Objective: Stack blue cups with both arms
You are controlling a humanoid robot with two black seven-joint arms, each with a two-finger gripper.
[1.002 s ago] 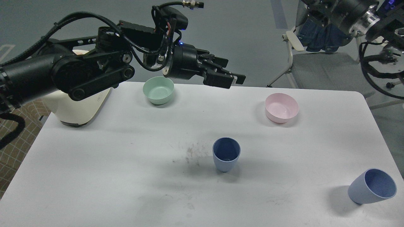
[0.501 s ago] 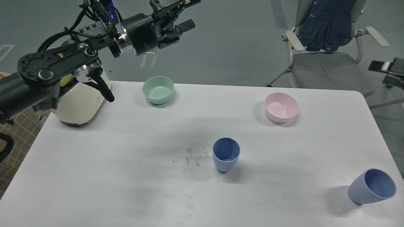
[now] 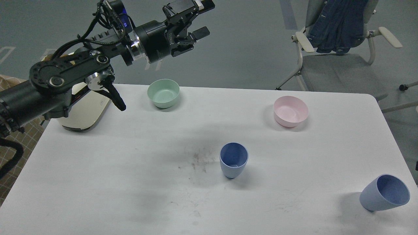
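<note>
Two blue cups stand apart on the white table (image 3: 130,169). One blue cup (image 3: 233,160) is upright near the middle. The other blue cup (image 3: 385,192) sits at the front right corner, its mouth tilted toward me. My left arm reaches in from the left, high over the table's back left. Its gripper (image 3: 197,19) is open and empty, well above and behind the mint-green bowl (image 3: 163,93), far from both cups. My right arm and gripper are out of view.
A pink bowl (image 3: 291,111) sits at the back right. A cream-white appliance (image 3: 83,112) stands at the back left edge under my left arm. A grey chair (image 3: 339,65) with a denim jacket is behind the table. Dark scuff marks (image 3: 199,158) lie left of the middle cup.
My left arm swung up and back from over the table, then shifted slightly right. My right arm withdrew from the top right and left the view. The cups have not moved.
</note>
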